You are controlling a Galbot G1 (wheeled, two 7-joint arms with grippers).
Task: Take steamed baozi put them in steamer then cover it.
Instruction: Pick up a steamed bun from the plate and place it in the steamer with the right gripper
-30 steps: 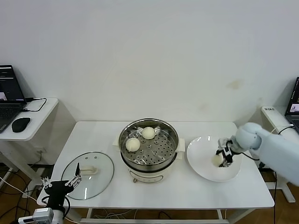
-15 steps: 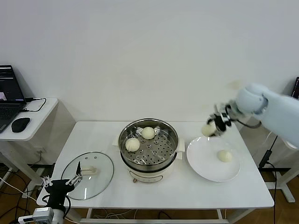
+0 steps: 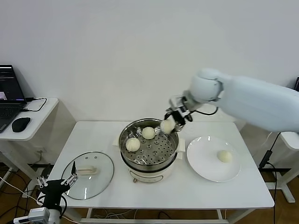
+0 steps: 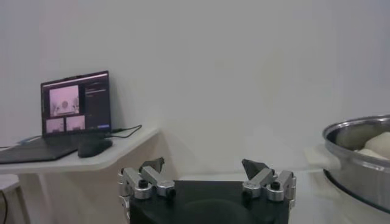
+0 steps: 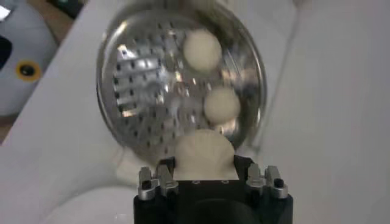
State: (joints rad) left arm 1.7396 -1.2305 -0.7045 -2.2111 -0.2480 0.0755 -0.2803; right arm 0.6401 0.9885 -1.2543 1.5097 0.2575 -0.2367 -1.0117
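We take the steamer [image 3: 148, 148] as our landmark, standing at the middle of the white bench [image 3: 154, 186]; it is a shiny perforated basket on a cream pot base with side handles. Our right tool [image 3: 174, 120] hangs above the steamer's rim on the side nearer the plate, clamped on one baozi [image 3: 167, 126]; in the right wrist view that bun [image 5: 203, 157] sits pinched between the fingers, with the basket [image 5: 177, 85] directly below it. Two more baozi lie inside the steamer; one [image 3: 148, 133] rests toward the far wall, the other [image 3: 133, 144] toward the left rim, apart from each other. The white plate [image 3: 205, 163] stands just to the right of the steamer; a single baozi [image 3: 224, 156] remains on it, toward its right half. The cover [image 3: 88, 175], a clear glass lid with a cream bar handle, lies flat on the bench to the left of the steamer, near the front edge. Our left tool [image 3: 60, 183] waits raised above the bench's front left corner, beside the cover and well apart from the steamer; its fingers stand wide and hold nothing, as the left wrist view [image 4: 206, 176] confirms. Farther left of the steamer, a side desk [image 3: 32, 119] carries a laptop [image 3: 9, 95] and a mouse [image 3: 20, 124].
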